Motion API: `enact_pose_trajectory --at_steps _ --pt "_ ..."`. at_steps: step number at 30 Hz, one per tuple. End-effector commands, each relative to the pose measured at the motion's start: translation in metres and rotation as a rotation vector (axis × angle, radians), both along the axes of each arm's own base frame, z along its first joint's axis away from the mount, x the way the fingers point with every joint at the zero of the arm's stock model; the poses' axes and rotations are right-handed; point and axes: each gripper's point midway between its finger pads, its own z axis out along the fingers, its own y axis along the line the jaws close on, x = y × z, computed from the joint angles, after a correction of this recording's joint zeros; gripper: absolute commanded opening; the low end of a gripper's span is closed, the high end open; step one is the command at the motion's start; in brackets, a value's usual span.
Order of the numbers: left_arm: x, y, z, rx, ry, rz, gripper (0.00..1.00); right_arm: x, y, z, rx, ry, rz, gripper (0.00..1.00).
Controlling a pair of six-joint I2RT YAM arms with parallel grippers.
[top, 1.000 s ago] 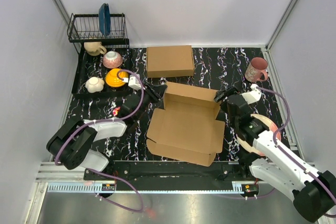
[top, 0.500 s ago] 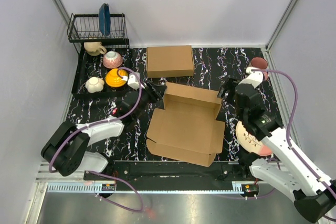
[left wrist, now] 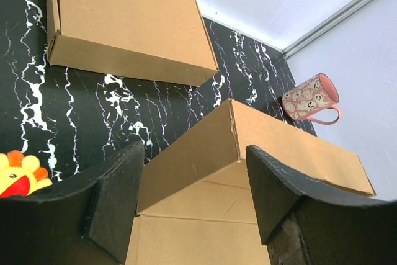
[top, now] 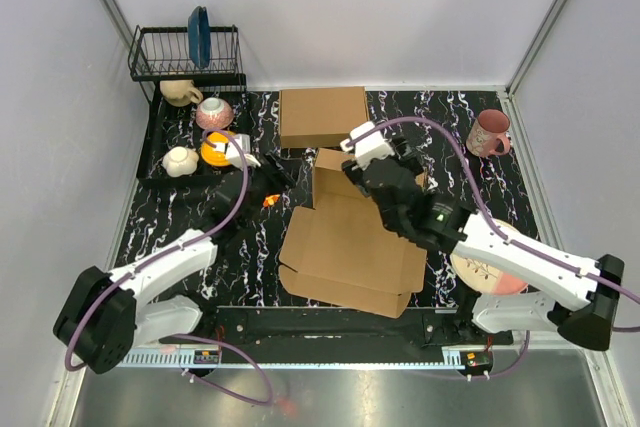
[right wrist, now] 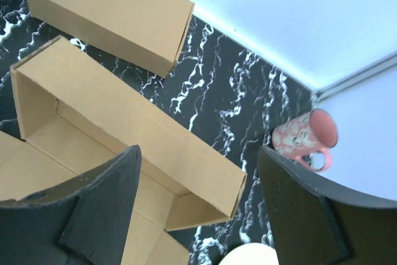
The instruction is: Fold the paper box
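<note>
A brown corrugated cardboard mailer box (top: 345, 247) lies centre frame, long axis left-right. The right gripper (right wrist: 198, 166), jaws apart, hovers over its raised rear wall; the left gripper (left wrist: 193, 153), jaws apart, is beside its upper-left corner.

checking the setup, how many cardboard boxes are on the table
2: a closed box at the far edge, middle; a half-folded box in the centre, just in front of it. None looks hidden.
</note>
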Motion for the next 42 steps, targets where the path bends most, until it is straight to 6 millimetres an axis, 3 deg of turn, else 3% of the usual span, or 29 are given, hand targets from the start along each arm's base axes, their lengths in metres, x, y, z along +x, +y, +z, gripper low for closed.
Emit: enact_pose_trajectory --at_steps 1,4,8,9,11,12,13,17,27,35,42 --pt "-0.001 0.011 0.022 0.004 -0.054 0.033 0.70 -0.004 0.002 0.018 -0.246 -0.123 0.001 0.82" --pt "-0.005 0.018 0.023 -0.004 -0.048 0.054 0.70 -0.007 0.018 -0.006 -0.417 -0.102 0.073 0.81" --pt "-0.017 0.032 0.019 -0.024 -0.027 0.092 0.69 -0.025 0.048 -0.017 -0.592 -0.151 0.220 0.79" --pt "-0.022 0.040 0.029 -0.049 -0.050 0.119 0.70 -0.026 0.048 -0.024 -0.652 -0.149 0.225 0.79" --pt "-0.028 0.052 0.023 -0.035 -0.030 0.155 0.70 -0.030 0.051 -0.034 -0.805 -0.163 0.232 0.78" --pt "-0.033 0.061 0.034 -0.049 -0.061 0.182 0.70 -0.034 0.052 -0.044 -0.851 -0.166 0.252 0.77" --pt "-0.036 0.066 0.032 -0.039 -0.057 0.194 0.70 -0.037 0.054 -0.045 -0.896 -0.179 0.272 0.77" --pt "-0.046 0.080 0.041 -0.050 -0.094 0.228 0.73 -0.037 0.058 -0.058 -0.942 -0.183 0.279 0.77" --pt "-0.047 0.077 0.034 -0.055 -0.064 0.214 0.74 -0.014 0.063 -0.092 -1.029 -0.113 0.281 0.78" --pt "-0.047 0.077 0.041 -0.056 -0.074 0.214 0.74 0.018 0.062 -0.082 -0.999 -0.081 0.203 0.77" --pt "-0.046 0.075 0.038 -0.049 -0.068 0.204 0.74 0.034 0.062 -0.091 -0.961 -0.032 0.184 0.75"
